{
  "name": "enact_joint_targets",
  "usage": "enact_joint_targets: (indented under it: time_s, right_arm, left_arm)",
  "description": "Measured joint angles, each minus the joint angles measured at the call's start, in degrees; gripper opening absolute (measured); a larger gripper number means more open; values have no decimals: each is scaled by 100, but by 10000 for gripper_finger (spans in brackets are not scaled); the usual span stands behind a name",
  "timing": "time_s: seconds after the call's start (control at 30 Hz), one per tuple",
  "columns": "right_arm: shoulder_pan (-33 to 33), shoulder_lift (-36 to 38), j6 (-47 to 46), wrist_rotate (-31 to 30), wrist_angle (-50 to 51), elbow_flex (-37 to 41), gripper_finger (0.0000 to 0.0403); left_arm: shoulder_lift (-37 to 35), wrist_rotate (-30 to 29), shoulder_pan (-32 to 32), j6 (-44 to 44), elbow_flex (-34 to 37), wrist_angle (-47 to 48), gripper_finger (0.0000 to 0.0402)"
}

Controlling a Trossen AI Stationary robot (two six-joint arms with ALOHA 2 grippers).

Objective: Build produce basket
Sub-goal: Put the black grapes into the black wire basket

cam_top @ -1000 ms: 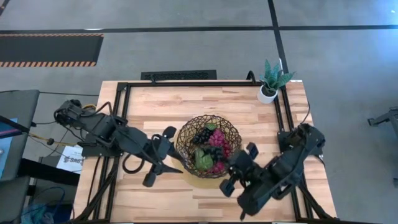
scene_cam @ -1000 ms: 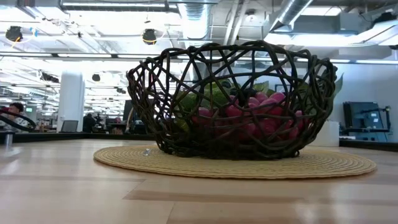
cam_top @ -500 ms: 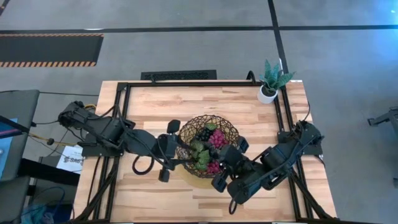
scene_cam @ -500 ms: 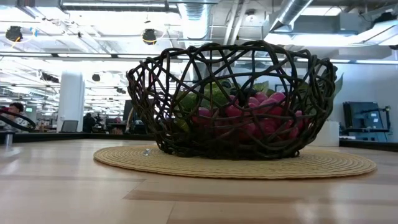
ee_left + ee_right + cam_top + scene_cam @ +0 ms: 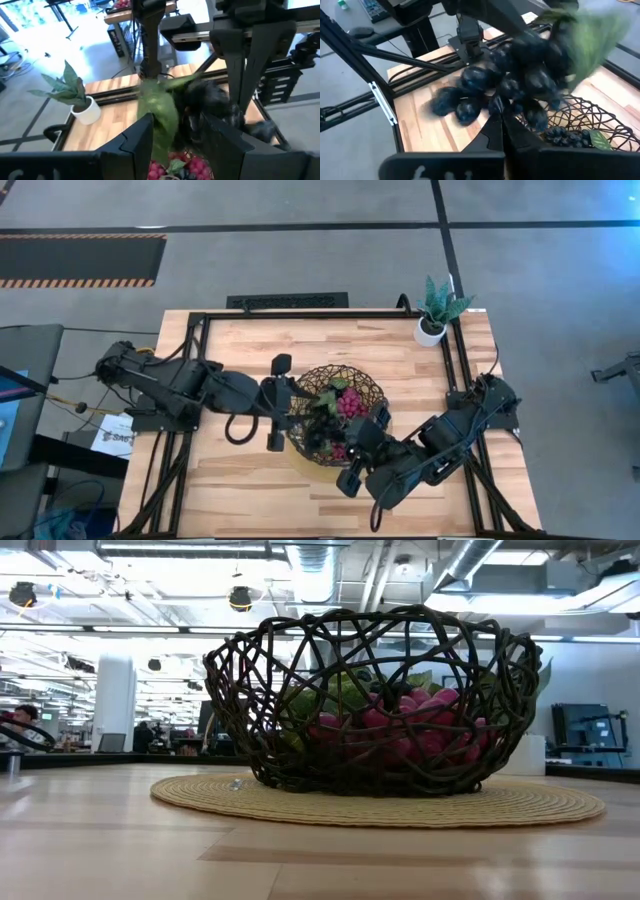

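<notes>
Wooden table (image 5: pixel 250 345): one basket (image 5: pixel 365 385), perhaps five grape bunches (image 5: pixel 347 402) visible.

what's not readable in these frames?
- Left pincer: the motion-blurred dark grape bunch makes its grip unclear in the left wrist view.
- Right pincer: the blurred bunch hides the tips in the right wrist view.
- Basket contents: the weave blocks a count in the low view; the arms cover it from above.
</notes>
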State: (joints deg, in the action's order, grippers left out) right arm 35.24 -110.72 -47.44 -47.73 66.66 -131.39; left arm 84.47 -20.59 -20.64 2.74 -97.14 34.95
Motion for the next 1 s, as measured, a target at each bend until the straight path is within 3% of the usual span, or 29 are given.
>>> enact_joint_targets:
  time_s: [0.33,0.67,1.0]
  right_arm:
    - [-30,0,104,73,-12,0,0]
    - [-40,2,158,-95,-55,-7,0]
    - [-61,4,-169,84,539,-7,0]
  left_arm:
    - [448,905,216,-59,-11,-65,146]
    - [741,1225,214,308,1,62,146]
    - [193,1325,-21,-265,-869,1987,146]
